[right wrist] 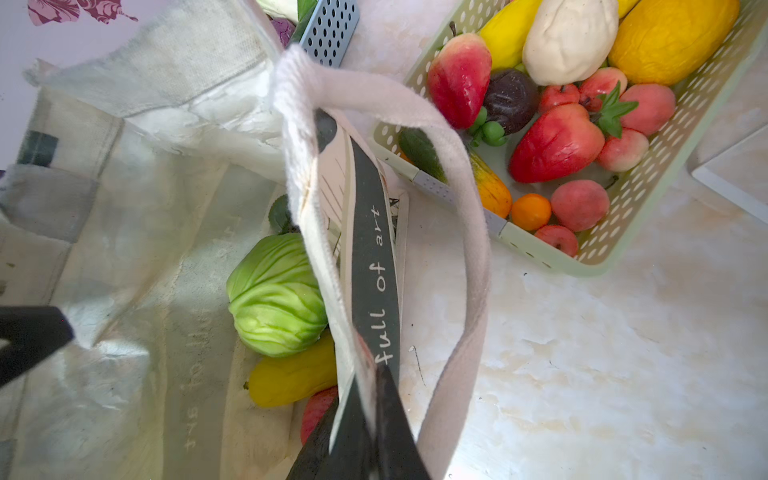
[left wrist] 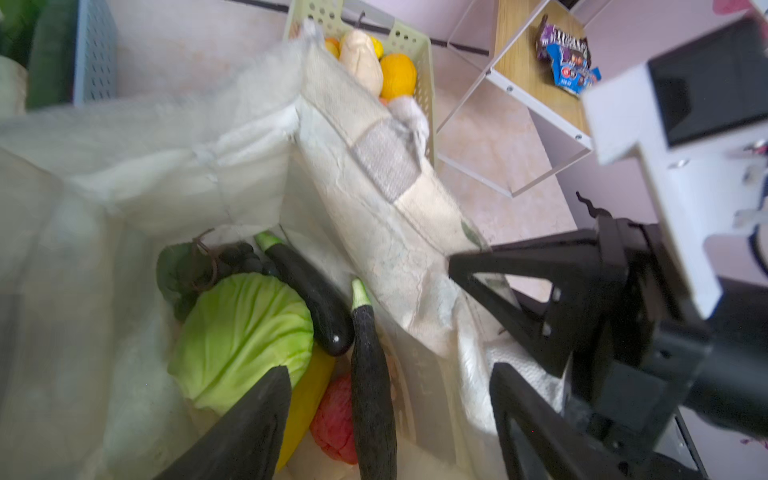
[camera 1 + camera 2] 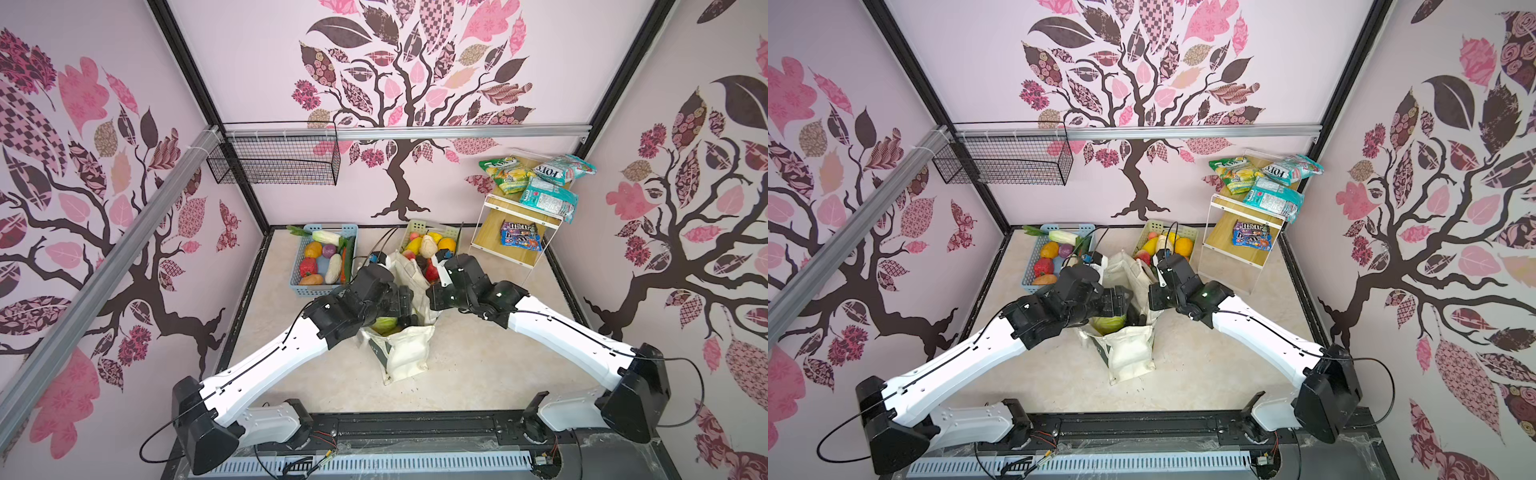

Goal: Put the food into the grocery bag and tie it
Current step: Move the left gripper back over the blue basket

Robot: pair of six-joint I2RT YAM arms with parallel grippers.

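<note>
Your left claw (image 2: pixel 388 370) hangs open, arm bent down over the grocery bag (image 3: pixel 405 353) mid-surface. Your right claw (image 1: pixel 374 376) pinches its right wall. The cabbage (image 2: pixel 245 345) and banana (image 1: pixel 291 382) lie inside.

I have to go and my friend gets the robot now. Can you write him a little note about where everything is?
Left gripper: open, holding nothing, at the bag's mouth.
Right gripper: shut on the rim of the bag, holding it open.
In the bag: cabbage, banana, grapes, eggplants.
Not in yet: radish in the blue basket, blue M&M's packet on the shelf.
To do: probably put those two in, then tie the handles, which hang loose.
</note>
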